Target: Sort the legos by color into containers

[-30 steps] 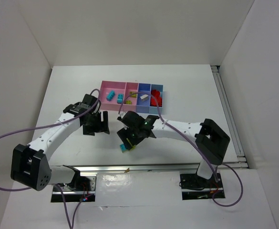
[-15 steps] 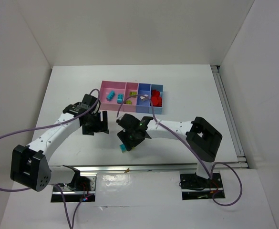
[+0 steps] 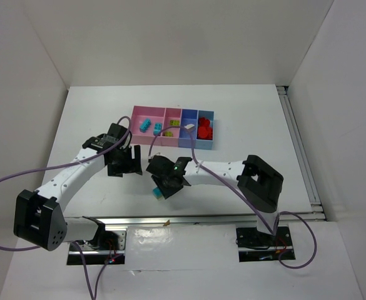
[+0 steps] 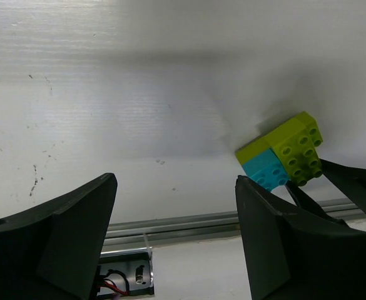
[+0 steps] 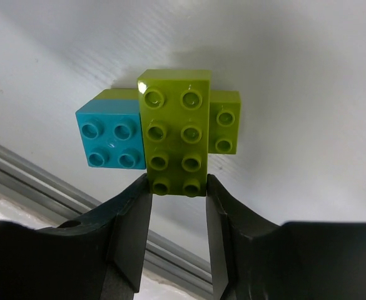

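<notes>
A cluster of joined legos lies near the table's front edge: a long lime green brick (image 5: 174, 140), a cyan brick (image 5: 112, 140) on its left and a smaller green brick (image 5: 224, 122) on its right. My right gripper (image 5: 175, 184) is shut on the near end of the long green brick. From above, only the cluster's cyan corner (image 3: 156, 193) shows under the right gripper (image 3: 162, 187). My left gripper (image 3: 121, 164) hangs open and empty to the left of the cluster (image 4: 283, 159). The containers (image 3: 173, 112) stand further back, holding cyan, green, beige and red legos.
A metal rail (image 3: 189, 219) runs along the table's near edge, just below the cluster. White walls enclose the table on the left, back and right. Purple cables loop from both arms.
My right gripper has closed onto the long green brick and moved down a little. The left arm has stayed still and open.
</notes>
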